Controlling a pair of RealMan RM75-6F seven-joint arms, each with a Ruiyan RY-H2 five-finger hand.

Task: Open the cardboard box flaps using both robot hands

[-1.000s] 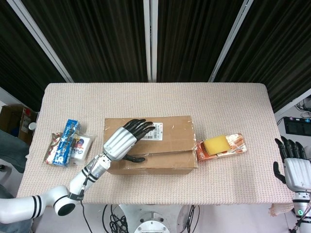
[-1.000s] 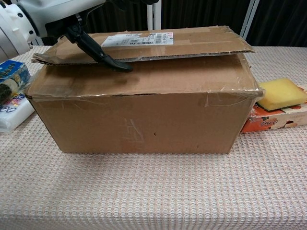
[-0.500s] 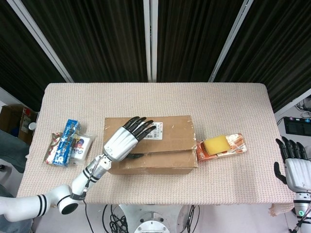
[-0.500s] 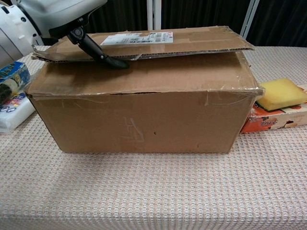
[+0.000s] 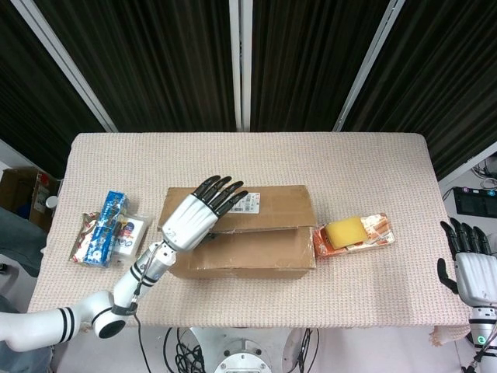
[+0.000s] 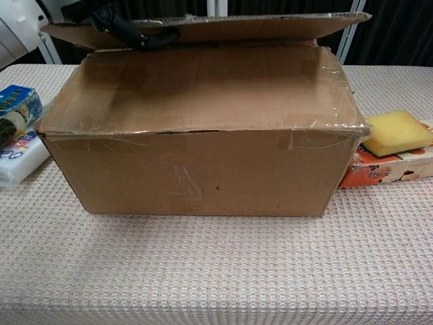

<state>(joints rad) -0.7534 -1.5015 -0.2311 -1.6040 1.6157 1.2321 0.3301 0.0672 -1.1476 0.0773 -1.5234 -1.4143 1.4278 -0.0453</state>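
The cardboard box [image 5: 256,260] [image 6: 203,169] stands mid-table. Its far flap [image 5: 272,203] [image 6: 257,27] is raised off the top, while the near flap [image 5: 260,245] [image 6: 203,95] lies flat. My left hand [image 5: 199,214] holds the far flap at its left end, fingers spread over the top. In the chest view its dark thumb [image 6: 135,34] sits under the flap's edge. My right hand [image 5: 470,266] hangs off the table's right side, fingers apart, holding nothing and far from the box.
A blue packet [image 5: 105,225] [image 6: 15,112] and a white pack [image 5: 130,233] [image 6: 17,159] lie left of the box. On the right, close to the box, a yellow sponge [image 5: 346,230] [image 6: 398,132] rests on an orange packet [image 5: 377,231] [image 6: 385,169].
My left hand has lifted the far flap from nearly flat to well above the box top, moving up and back. The right hand has stayed still.
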